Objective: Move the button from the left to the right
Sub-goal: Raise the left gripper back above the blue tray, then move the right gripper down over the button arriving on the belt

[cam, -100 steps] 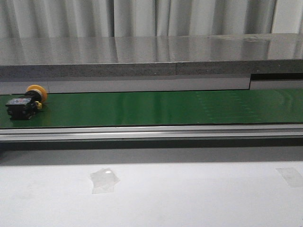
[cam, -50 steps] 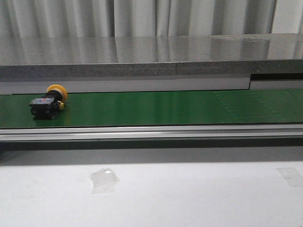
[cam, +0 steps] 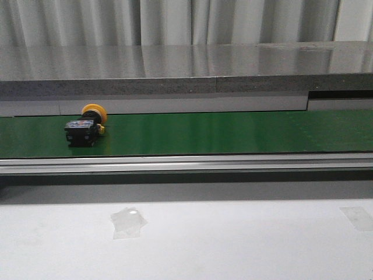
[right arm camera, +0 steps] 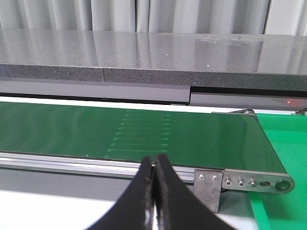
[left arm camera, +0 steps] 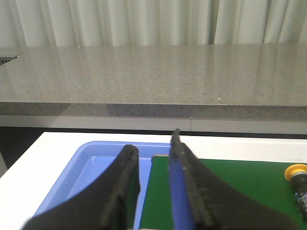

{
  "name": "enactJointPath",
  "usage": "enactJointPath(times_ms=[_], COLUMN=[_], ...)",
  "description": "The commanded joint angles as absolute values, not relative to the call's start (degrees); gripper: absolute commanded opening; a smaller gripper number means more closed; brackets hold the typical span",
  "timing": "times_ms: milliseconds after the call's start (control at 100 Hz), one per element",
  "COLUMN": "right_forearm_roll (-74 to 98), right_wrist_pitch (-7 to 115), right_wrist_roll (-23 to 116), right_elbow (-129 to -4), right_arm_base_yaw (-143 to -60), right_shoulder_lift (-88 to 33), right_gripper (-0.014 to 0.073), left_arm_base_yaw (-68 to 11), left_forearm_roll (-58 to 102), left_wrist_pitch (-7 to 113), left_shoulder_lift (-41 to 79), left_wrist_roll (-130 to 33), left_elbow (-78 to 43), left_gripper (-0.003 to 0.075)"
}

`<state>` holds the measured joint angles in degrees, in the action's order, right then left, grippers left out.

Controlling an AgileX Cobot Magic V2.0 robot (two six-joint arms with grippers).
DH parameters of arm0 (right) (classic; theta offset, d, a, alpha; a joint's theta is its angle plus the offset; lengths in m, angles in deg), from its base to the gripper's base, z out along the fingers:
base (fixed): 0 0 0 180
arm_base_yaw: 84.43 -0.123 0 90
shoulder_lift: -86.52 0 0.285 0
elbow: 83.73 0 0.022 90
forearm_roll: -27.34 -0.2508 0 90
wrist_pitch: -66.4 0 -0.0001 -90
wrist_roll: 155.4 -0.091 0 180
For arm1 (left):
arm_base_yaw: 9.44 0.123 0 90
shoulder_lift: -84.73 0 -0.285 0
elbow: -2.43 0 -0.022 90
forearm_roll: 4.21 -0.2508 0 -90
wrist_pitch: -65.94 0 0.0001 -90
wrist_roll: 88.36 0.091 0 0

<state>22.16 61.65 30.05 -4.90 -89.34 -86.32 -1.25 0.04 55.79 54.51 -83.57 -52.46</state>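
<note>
front view: button (cam: 85, 125) is lying on green belt (cam: 221, 133) at left; left tool (left arm camera: 153, 184) is gaping slightly, empty; right tool (right arm camera: 154, 184) is pinching closed, empty.

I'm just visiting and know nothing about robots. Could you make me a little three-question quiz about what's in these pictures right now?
1. True or false: the button lies on the green belt, nearer its left end.
2. Which claw is open? A) left claw B) right claw
3. Fill in: in the left wrist view, the tray beside the belt's end is coloured ____.

Key: 1. True; neither claw touches it. 2. A; its fingers stand apart, while the right claw's fingers are pressed together on nothing. 3. Blue.
</note>
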Motion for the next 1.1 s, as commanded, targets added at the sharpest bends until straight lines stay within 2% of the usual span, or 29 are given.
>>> enactJointPath(times_ms=[0, 60, 850, 1090], right_forearm_roll=[22.7, 22.7, 21.6, 20.2], right_wrist_pitch=[66.4, 66.4, 68.9, 64.1], right_wrist_roll=[30.2, 30.2, 30.2, 30.2], right_elbow=[-5.8, -5.8, -6.0, -12.0], right_arm_base_yaw=[-89.3, -89.3, -89.3, -89.3], right_shoulder_lift=[-86.0, -86.0, -86.0, -85.2], right_gripper=[-0.0066, -0.0066, -0.0066, -0.0066], left_arm_base_yaw=[-1.6, -1.6, -1.6, -1.6], left_forearm_roll=[0.7, 0.7, 0.7, 0.7], left_wrist_pitch=[60.8, 60.8, 60.8, 60.8], left_shoulder_lift=[54.3, 54.3, 54.3, 54.3], left_wrist_roll=[-83.6, -83.6, -83.6, -83.6], left_elbow=[-50.9, -50.9, -50.9, -50.9], left_gripper=[0.0010, -0.0020, -0.0020, -0.0020])
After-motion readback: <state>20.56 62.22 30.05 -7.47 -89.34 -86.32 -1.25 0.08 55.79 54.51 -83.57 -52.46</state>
